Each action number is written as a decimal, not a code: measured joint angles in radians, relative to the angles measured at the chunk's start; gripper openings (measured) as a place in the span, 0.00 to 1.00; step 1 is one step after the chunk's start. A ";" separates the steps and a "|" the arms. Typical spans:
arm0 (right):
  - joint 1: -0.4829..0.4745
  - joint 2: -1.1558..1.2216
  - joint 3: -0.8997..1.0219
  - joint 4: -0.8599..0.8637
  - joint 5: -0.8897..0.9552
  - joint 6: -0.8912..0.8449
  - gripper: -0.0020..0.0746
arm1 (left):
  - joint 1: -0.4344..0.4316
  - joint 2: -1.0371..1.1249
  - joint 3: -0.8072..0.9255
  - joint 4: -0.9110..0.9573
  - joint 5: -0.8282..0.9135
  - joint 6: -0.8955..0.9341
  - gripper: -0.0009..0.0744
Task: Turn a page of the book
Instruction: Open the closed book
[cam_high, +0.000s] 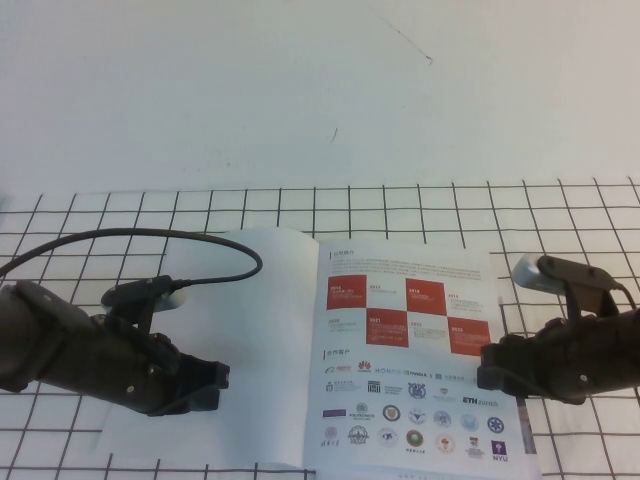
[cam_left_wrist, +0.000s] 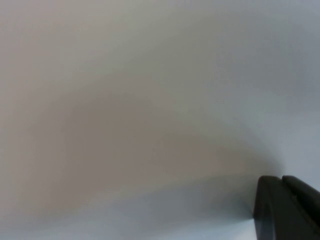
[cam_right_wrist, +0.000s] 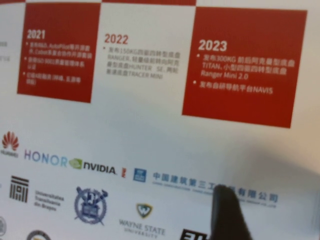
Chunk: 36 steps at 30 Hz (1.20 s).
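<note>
Right gripper (cam_high: 490, 368), black, sits low at the outer edge of the thin glossy page (cam_high: 405, 360) with red-and-white checker squares over rows of small logos. Jaws look spread, nothing pinched; the right wrist view shows one dark fingertip (cam_right_wrist: 227, 212) over the logo rows, right at the sheet, contact not confirmed. My read: it's parked at the free edge because that's the only spot where a single leaf can be peeled up.

Left gripper (cam_high: 205, 385), also black, lies on the blank white leaf (cam_high: 250, 340) on the other side of the spine. Its fingers are together. Left wrist view is almost all plain white paper with two dark fingers (cam_left_wrist: 285, 207) in the corner, so it's close to or on the sheet. Likely job: pin that half so the booklet doesn't slide when the right side lifts.

White glossy booklet (cam_high: 300, 350) lies open and flat on the white table with black grid lines (cam_high: 420, 205), spine roughly central between the arms. Checker page is flat, not yet lifted.

Black cable (cam_high: 150, 240) loops from the left arm over the blank leaf's top corner; watch for snagging.
</note>
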 joint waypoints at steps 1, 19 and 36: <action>0.000 0.000 0.000 0.025 0.000 -0.024 0.53 | 0.000 0.000 0.000 0.000 0.000 0.000 0.01; 0.002 0.002 0.000 0.395 0.057 -0.468 0.53 | 0.000 0.002 0.000 0.002 0.004 0.000 0.01; 0.002 -0.041 0.000 0.341 0.070 -0.494 0.53 | -0.228 0.018 -0.260 0.095 0.084 -0.069 0.01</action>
